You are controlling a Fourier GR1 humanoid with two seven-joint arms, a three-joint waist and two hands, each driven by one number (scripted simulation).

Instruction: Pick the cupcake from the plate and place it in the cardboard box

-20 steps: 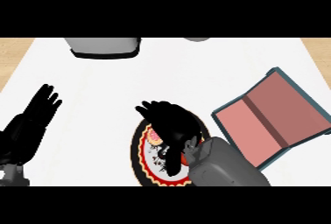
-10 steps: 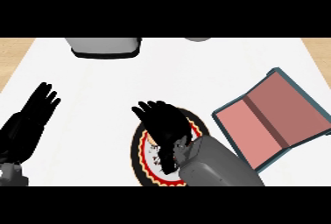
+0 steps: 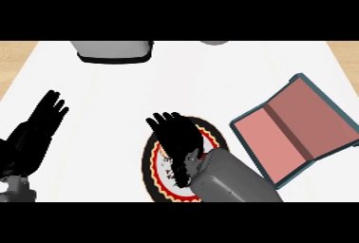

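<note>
A round plate (image 3: 149, 163) with a black, red and yellow rim lies near the counter's front edge. My right hand (image 3: 175, 137) is spread over the plate, fingers straight and pointing away from me. It covers most of the plate's middle. I cannot make out the cupcake under the hand. The cardboard box (image 3: 294, 128) lies open to the right of the plate, with a pinkish inside and a dark teal edge. At the left edge my left hand (image 3: 35, 135) rests open with its fingers up.
A grey appliance (image 3: 112, 50) stands at the counter's far edge, left of centre. A small grey object (image 3: 214, 42) shows at the far edge, right of it. White counter lies between the plate and these.
My right hand and forearm have shifted a little to the left over the plate. The left hand, plate and box have not moved.
</note>
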